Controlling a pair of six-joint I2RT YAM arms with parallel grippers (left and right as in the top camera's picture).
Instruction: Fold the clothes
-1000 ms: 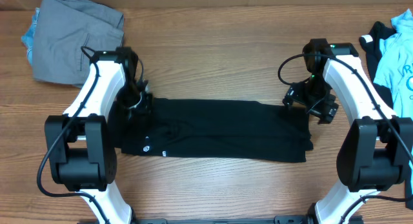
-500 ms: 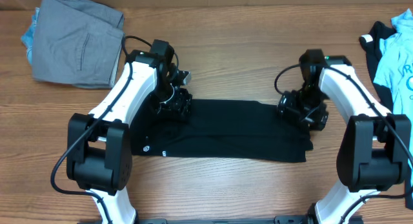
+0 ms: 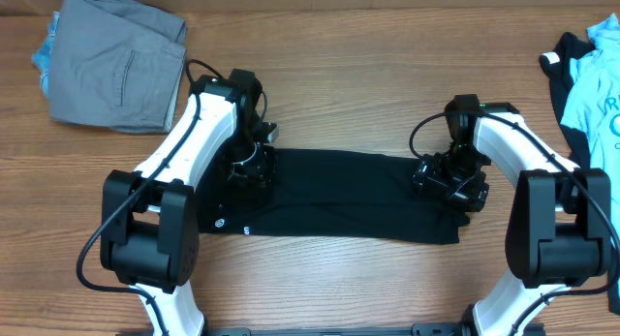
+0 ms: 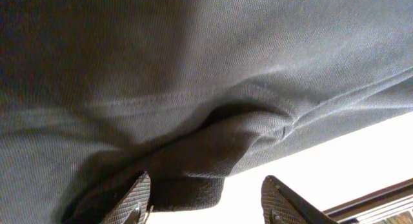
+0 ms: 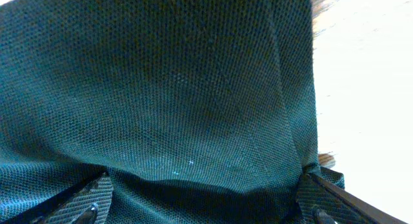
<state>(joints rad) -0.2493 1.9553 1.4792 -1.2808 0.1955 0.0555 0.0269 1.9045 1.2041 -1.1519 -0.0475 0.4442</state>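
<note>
— Logging a change at the left hand (image 3: 250, 167): sat pressed together at the left end of the black T-shirt (image 3: 339, 196) a second back; now found further in along the far edge, fingers spread.
— Holding anything?
— Judging not. From the wrist view: a rumpled fold of cloth bulging beside one finger, bare desk (image 3: 339, 94) bright in the gap, nothing pinched.
— And the right hand (image 3: 448, 178)?
— Spread wide throughout. Drawn off the far right corner and brought down over the cloth, with flat fabric between the fingers and none of it gripped.
— Meaning for the fold?
— Reads as a release and a reset after one pass, with fresh holds sought closer in. No sign yet of the next fold.
— Condition of the shirt?
— Lying mid-desk between the arms, already doubled into a long narrow band running left to right. Fairly straight along the near edge, ragged and slightly stepped at the right end, puckered under the left hand. Showing a small white round logo (image 3: 222, 221) and lettering near the front left corner.
— Anything else?
— Noting a gray garment (image 3: 116, 60) far left and a light blue one (image 3: 596, 75) far right, both well apart from the work.
</note>
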